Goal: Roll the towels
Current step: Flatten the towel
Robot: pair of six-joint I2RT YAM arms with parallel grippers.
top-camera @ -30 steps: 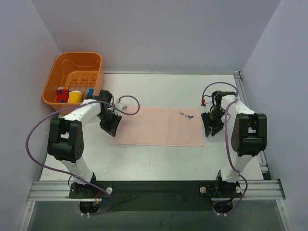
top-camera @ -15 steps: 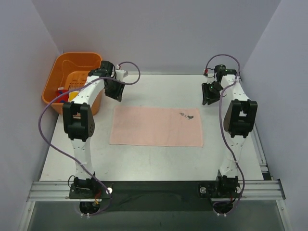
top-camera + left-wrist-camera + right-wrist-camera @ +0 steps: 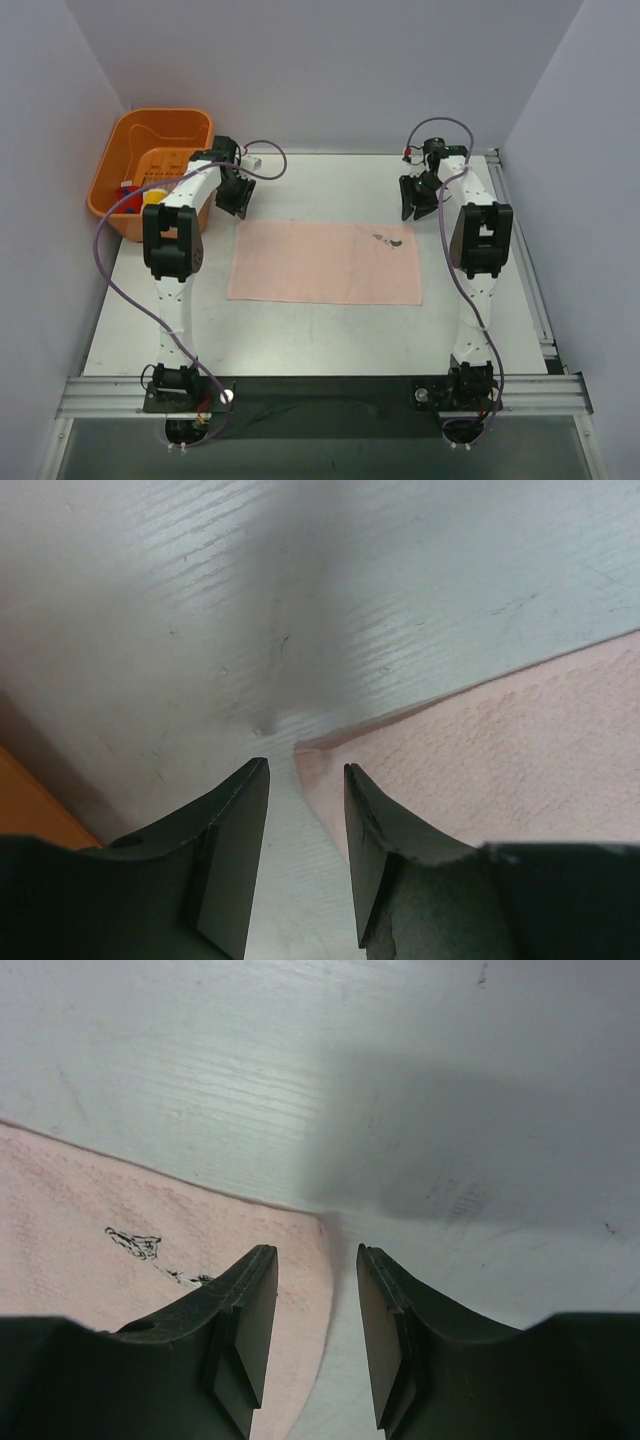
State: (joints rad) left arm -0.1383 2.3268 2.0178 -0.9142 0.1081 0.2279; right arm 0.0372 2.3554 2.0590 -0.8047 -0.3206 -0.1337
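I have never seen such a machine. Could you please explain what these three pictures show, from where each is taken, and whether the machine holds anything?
These are two robot arms fixed at the near edge of a white table. The wide picture comes from a camera above and behind them. The other two come from cameras on the wrists, so the dark shapes at the bottom are each arm's own fingers. A pale pink towel lies flat on the table, with a small dark mark near its far right corner. An orange basket holding a few small coloured things stands at the far left. The left fingers hover close to the towel's far left corner, the right fingers close to its far right corner. Both pairs are open and hold nothing.
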